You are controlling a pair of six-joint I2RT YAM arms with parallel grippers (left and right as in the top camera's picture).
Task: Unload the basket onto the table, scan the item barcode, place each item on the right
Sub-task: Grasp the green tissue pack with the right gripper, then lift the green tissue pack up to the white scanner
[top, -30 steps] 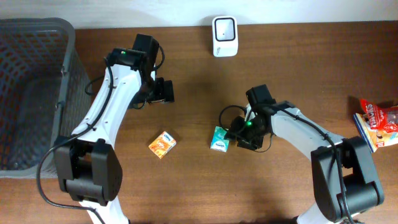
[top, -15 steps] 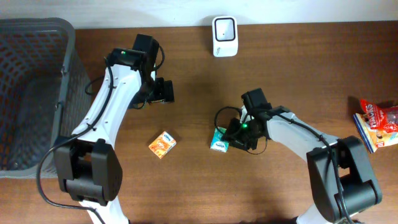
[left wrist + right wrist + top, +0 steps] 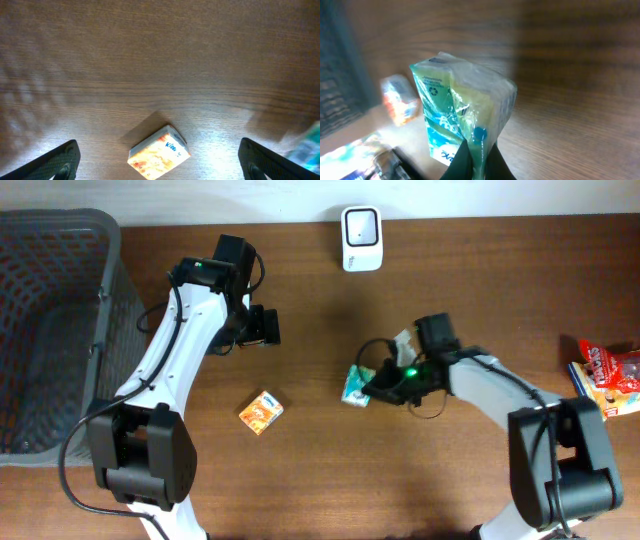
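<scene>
One wooden table (image 3: 500, 290), grey basket (image 3: 60, 225), white scanner (image 3: 360, 226), green packet (image 3: 354, 385)

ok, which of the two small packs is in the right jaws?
The green pack: it is pinched by its edge in the shut right jaws. The orange pack lies free on the table with nothing touching it.

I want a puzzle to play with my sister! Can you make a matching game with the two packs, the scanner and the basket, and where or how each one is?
1 green pack
2 orange pack
3 scanner
4 basket

A grey mesh
B white, at the far edge of the table
C pinched in the right hand
D lying loose on the table

Pairs: 1-C, 2-D, 3-B, 4-A
</scene>
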